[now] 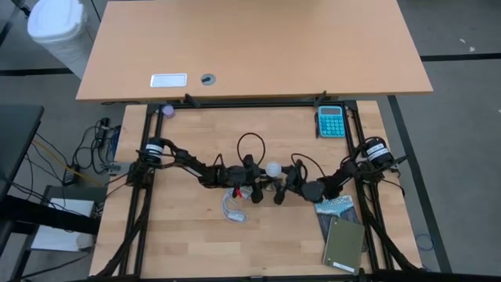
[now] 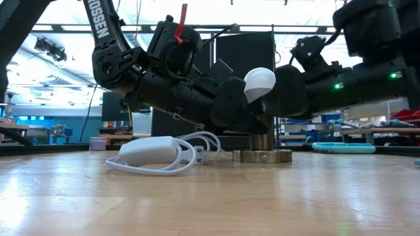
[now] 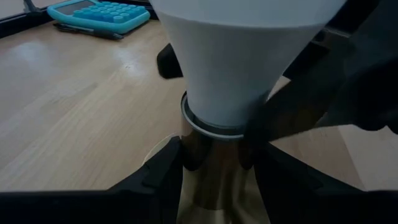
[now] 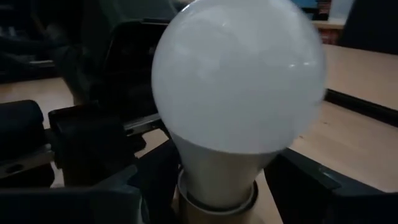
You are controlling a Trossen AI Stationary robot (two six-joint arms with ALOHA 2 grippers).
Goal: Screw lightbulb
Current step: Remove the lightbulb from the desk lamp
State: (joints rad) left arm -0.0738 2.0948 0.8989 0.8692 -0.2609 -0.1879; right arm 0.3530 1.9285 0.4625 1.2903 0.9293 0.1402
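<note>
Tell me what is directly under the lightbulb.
The lightbulb stands in a brass-coloured socket, on a round base on the table. Left gripper clamps the socket. The bulb's screw thread is hidden inside.

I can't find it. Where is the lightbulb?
In the high view the lightbulb sits mid-table between both arms, standing in its brass socket, beside the white cord.

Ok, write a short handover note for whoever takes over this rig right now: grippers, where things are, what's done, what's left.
Left gripper: shut on the socket, steadying its neck at mid-table.
Right gripper: shut on the lightbulb, fingers at its tapered neck.
The lightbulb stands upright in the socket, globe up; how far it is threaded cannot be seen.
White cord lies beside the base.
Left to do: probably finish turning, then release both grippers.
</note>
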